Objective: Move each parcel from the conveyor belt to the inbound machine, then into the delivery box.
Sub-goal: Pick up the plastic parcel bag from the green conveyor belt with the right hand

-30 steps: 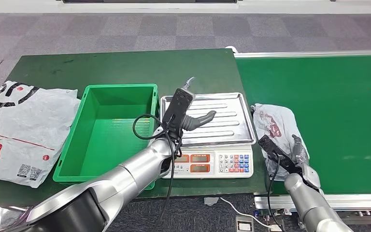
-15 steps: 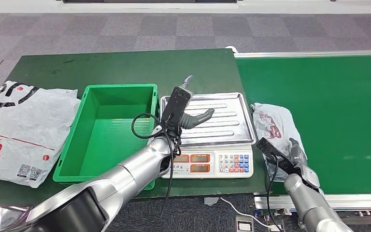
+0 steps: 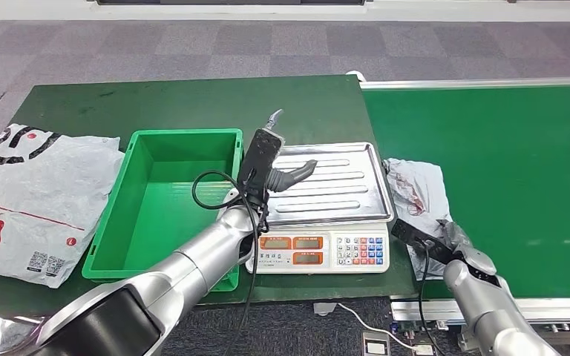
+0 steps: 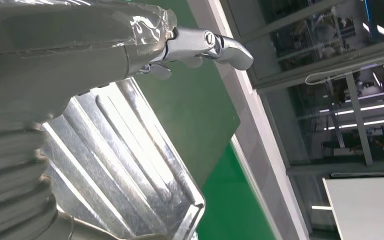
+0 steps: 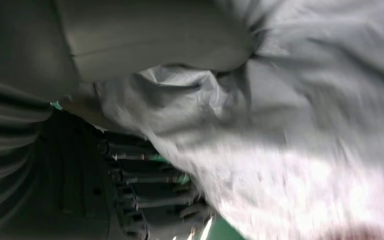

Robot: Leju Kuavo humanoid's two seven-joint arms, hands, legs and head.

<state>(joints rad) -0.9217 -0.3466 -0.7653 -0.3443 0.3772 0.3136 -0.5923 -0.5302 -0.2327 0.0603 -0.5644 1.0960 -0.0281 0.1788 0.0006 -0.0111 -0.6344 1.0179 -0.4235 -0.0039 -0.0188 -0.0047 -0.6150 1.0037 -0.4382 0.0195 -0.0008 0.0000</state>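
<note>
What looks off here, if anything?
One oddity: a large white parcel lies flat on the table left of the green delivery box, not inside it, and the box looks empty. Otherwise normal: the right hand is on the crumpled parcel at the belt edge, and the scale tray is bare.

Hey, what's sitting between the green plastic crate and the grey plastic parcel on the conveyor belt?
In the head view, the white electronic scale with its ribbed steel tray stands between the green plastic crate and the grey plastic parcel.
</note>
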